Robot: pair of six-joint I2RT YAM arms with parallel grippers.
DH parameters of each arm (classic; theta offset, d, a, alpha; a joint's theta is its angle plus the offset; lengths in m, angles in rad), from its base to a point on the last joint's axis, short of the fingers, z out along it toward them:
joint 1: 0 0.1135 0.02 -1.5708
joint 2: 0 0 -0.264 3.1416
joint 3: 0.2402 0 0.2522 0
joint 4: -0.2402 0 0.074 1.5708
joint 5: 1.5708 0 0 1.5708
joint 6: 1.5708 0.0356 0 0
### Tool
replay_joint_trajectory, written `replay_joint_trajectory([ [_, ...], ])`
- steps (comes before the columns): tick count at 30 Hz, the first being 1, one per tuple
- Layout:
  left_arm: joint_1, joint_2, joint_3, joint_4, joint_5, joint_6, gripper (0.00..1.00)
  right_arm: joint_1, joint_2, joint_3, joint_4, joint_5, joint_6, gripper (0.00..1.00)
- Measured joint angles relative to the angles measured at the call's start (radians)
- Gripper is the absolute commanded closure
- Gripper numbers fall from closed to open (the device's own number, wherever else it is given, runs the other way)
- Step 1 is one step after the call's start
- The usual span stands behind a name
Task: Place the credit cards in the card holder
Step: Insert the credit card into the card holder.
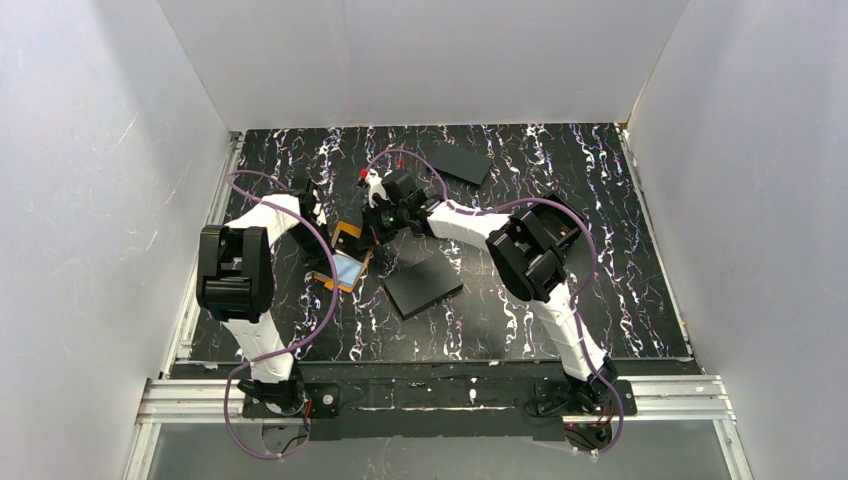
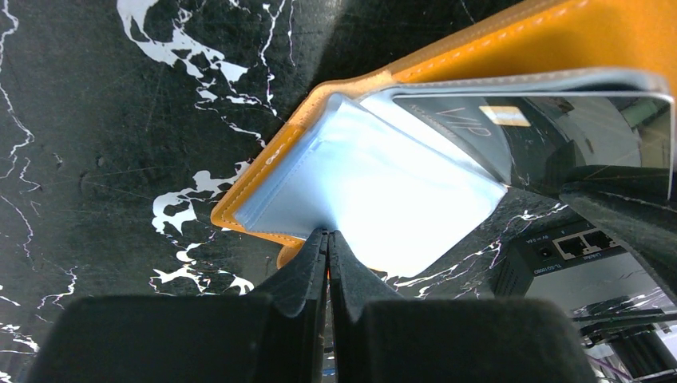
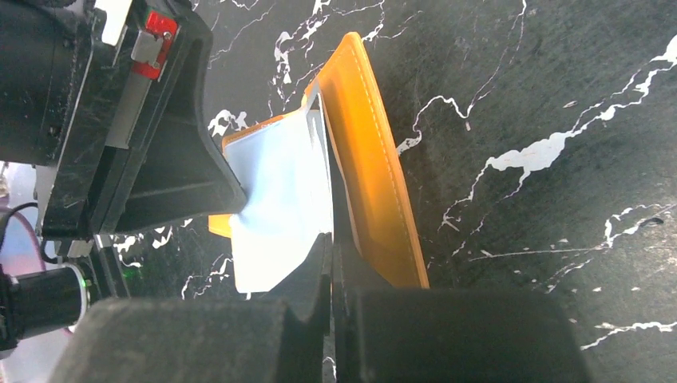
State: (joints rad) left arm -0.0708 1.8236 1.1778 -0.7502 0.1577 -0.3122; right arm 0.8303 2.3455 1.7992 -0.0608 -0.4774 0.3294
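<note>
Left claw [image 2: 327, 246] pinches the card holder [image 2: 383, 183] by its blue flap, low on the desk [image 2: 96, 96] mid-left; right claw [image 3: 331, 259] clamps a dark credit card [image 2: 551, 136] partway inside the raised orange half, pocket straight ahead

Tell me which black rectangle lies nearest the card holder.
The mid-table black rectangle, just right of the orange card holder; the other black rectangle lies apart near the far edge.

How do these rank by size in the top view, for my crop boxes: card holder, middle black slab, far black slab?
middle black slab, largest
card holder, second, partly covered
far black slab, smallest
</note>
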Motion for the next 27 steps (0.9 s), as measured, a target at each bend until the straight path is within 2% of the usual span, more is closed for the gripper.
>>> replay_joint_trajectory([
  [15,-0.004,-0.001,0.0,0.0,-0.005,0.006,1.0,-0.005,0.019,-0.014,0.058,-0.038,0.2,0.99],
  [27,-0.005,-0.002,0.0,0.0,-0.01,0.006,1.0,-0.005,0.024,-0.031,0.069,-0.05,0.194,0.99],
])
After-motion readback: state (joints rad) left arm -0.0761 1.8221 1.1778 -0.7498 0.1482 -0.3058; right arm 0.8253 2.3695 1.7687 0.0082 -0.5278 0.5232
